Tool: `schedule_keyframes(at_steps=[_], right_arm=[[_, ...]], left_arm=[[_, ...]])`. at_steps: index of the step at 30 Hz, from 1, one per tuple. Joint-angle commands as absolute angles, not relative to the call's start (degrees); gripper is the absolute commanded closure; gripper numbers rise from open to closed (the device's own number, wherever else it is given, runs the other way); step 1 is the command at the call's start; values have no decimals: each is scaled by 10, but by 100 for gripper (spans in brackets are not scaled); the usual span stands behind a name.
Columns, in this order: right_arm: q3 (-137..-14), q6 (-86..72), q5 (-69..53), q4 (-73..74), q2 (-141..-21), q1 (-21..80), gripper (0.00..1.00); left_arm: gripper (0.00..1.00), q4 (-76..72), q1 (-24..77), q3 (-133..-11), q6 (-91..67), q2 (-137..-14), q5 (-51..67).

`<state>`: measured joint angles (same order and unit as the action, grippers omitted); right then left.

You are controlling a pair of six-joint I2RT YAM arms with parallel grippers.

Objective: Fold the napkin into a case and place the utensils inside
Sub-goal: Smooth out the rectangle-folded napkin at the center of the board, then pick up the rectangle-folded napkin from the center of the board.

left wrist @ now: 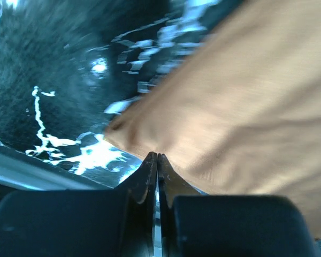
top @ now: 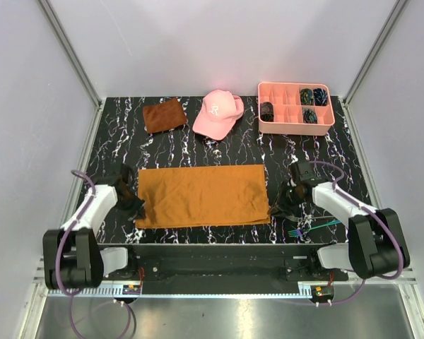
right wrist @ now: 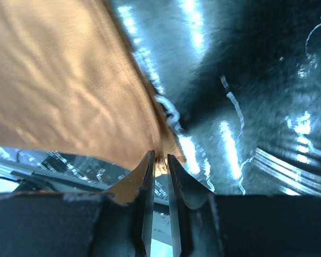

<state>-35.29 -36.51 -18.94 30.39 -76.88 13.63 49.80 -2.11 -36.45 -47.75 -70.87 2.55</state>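
The large orange-brown cloth napkin [top: 201, 195] is spread flat at the centre of the black marbled table [top: 113, 141]. Its 7 o'clock corner is just below the closed left gripper [left wrist: 157, 156]. At the 5 o'clock corner the right gripper [right wrist: 160, 155] is narrowed around the hem, but a hold cannot be told. If that corner is missed, the fold could be skewed. The thin iridescent metal utensils [top: 295, 231], just beside that corner at 5 o'clock, could also be swept off the table.
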Motion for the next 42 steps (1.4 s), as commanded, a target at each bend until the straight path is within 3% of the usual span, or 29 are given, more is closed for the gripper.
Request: schedule_keyframes(at_steps=[1, 5, 9, 14, 17, 21, 22, 27, 33, 38, 42], right_arm=[[-394, -367, -190, 334, -716, 139, 77], [-384, -373, -229, 305, -736, 143, 71], [-345, -390, -246, 257, -773, 147, 71], [-315, -401, -204, 240, -767, 147, 71], [-341, -403, -181, 247, -733, 147, 70], [-432, -372, -138, 238, -757, 147, 49], [-453, -367, -136, 238, -776, 146, 48], [-584, -319, -150, 243, -908, 146, 49], [-675, -281, -149, 243, -996, 143, 59], [-716, -247, -142, 237, -1053, 138, 58], [-722, -231, -112, 272, -1036, 140, 53]], left_arm=[[92, 476, -22, -439, -446, -629, 39], [83, 420, -22, -457, -434, -633, 108], [89, 312, -22, -473, -438, -710, 215], [95, 304, -24, -554, -421, -811, 242], [93, 283, -25, -572, -428, -824, 237], [93, 285, -25, -599, -407, -872, 250], [96, 290, -26, -607, -401, -899, 250], [100, 304, -41, -624, -374, -935, 231], [100, 310, -58, -635, -351, -957, 204], [100, 329, -66, -661, -330, -998, 174], [97, 319, -49, -655, -313, -946, 150]])
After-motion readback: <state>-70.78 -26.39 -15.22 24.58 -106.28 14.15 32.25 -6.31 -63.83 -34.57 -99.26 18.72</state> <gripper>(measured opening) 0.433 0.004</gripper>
